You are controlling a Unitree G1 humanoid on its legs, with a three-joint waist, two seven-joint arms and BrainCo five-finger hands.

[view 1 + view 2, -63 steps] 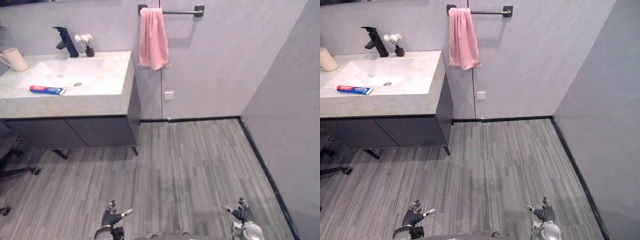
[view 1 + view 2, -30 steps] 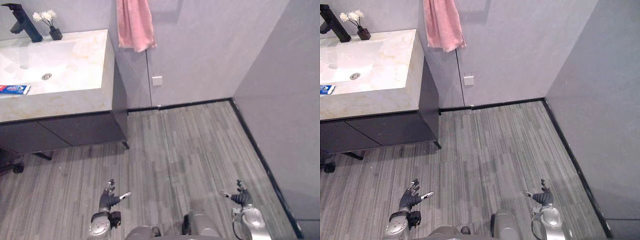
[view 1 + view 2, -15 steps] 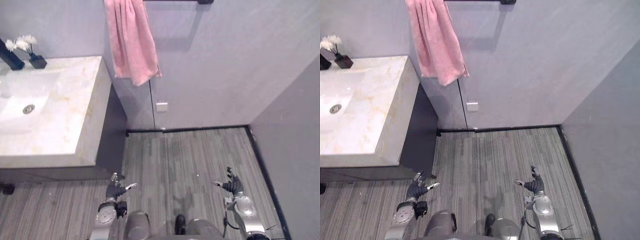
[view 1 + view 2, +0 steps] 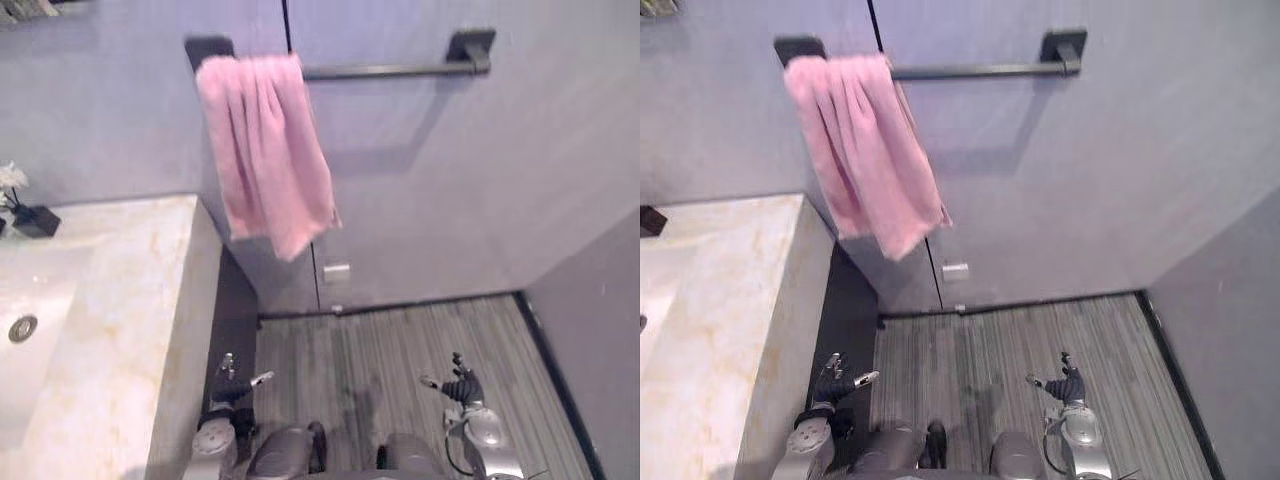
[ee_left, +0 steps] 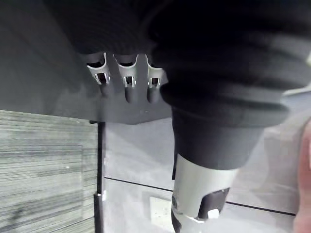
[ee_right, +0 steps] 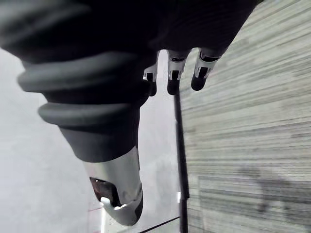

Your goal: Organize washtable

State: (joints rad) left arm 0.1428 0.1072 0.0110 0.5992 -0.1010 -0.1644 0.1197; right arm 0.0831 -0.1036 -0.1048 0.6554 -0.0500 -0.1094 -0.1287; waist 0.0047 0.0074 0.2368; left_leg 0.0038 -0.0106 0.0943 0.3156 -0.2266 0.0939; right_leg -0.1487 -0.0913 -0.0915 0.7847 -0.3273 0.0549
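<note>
Approach to washtable (image 4: 130,300)
Left hand (image 4: 230,390) and right hand (image 4: 460,388) are held spread, empty, low in frame; its edge should be cleared.

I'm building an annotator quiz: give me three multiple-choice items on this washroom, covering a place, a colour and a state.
1. Where on the rail does the towel hang? A) at the end nearest the washtable B) at its middle C) at the far end
2. The towel's colour? A) white B) pink C) blue
3. The left robot hand and right robot hand are: A) open and empty B) shut on the towel C) holding a cup
Key: 1 A, it drapes at the washtable end; 2 B, pink cloth; 3 A, straight fingers, nothing held.
</note>
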